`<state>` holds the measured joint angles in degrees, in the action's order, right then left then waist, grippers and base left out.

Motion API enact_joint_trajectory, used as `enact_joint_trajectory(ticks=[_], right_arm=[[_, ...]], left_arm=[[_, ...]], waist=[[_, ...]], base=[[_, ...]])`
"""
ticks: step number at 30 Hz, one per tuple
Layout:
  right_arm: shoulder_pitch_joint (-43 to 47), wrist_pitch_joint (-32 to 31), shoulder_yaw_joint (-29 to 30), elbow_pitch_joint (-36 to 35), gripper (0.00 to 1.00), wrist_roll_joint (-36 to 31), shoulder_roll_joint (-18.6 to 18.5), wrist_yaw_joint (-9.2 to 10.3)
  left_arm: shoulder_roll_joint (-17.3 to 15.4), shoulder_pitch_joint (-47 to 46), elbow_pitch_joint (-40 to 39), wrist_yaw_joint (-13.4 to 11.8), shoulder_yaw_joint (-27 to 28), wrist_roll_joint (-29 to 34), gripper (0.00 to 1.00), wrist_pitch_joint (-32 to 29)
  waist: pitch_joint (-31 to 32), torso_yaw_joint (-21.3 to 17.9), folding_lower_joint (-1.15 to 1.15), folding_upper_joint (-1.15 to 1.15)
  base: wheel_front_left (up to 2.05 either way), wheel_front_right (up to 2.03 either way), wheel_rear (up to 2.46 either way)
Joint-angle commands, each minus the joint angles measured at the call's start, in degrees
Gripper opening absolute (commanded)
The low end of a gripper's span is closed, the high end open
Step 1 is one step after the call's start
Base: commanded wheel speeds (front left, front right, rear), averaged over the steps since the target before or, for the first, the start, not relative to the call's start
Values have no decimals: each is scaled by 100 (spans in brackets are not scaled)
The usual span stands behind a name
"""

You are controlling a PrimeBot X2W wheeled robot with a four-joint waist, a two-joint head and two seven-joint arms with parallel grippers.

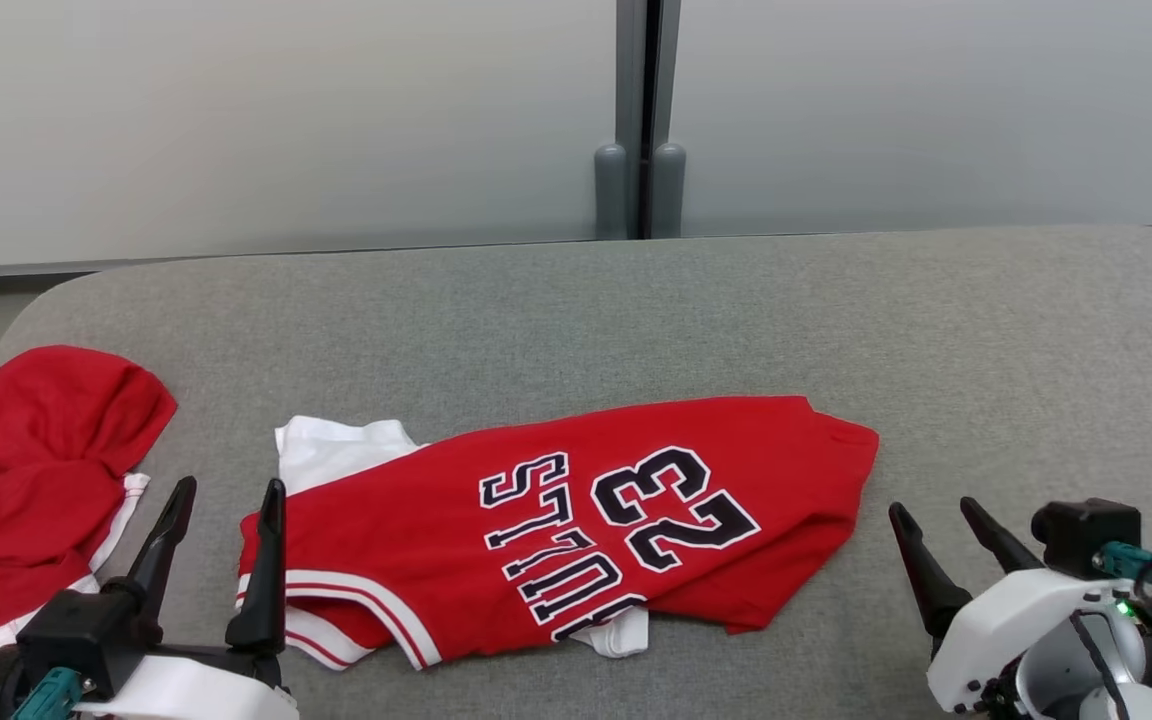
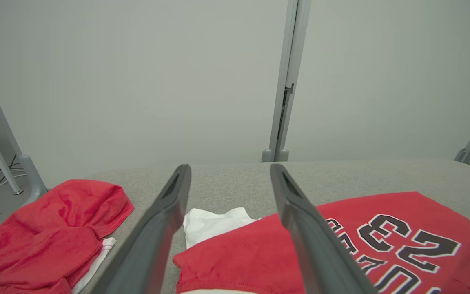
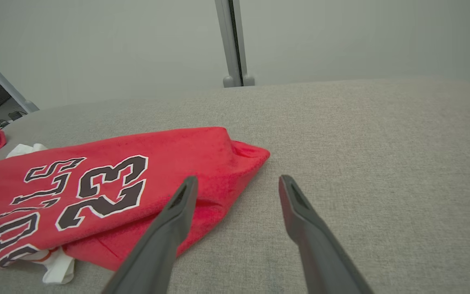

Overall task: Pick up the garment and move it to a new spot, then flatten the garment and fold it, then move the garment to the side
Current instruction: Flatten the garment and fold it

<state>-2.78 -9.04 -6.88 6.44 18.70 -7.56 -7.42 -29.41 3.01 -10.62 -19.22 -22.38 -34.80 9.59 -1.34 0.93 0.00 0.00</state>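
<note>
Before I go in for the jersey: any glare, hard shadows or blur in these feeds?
Head view: soft, even light, no glare; lettering on the jersey is crisp. Left wrist view: wide-angle stretch makes the left end effector loom large, its base slightly soft. Right wrist view: sharp, only a faint shadow under the jersey's edge on the gray surface.

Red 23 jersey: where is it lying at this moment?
In the head view the red 23 jersey lies low and centre on the grey cushion, between the left gripper and right gripper, a plain red garment to its left.
</note>
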Motion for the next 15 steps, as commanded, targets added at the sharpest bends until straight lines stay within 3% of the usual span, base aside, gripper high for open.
enact_joint_trajectory(ticks=[1,8,15], right_arm=[[-169,-349,28,235,100,70,32,-12],[-485,-1236,78,853,100,223,132,-12],[-735,-1566,324,1371,100,236,282,-12]], left_arm=[[14,-137,6,45,-9,-13,100,-6],[63,-307,75,115,-98,-24,100,-41],[125,-419,172,163,-164,-42,100,-56]], waist=[[-130,174,0,0],[-327,475,0,0],[-458,758,0,0]], base=[[0,0,0],[0,0,0],[0,0,0]])
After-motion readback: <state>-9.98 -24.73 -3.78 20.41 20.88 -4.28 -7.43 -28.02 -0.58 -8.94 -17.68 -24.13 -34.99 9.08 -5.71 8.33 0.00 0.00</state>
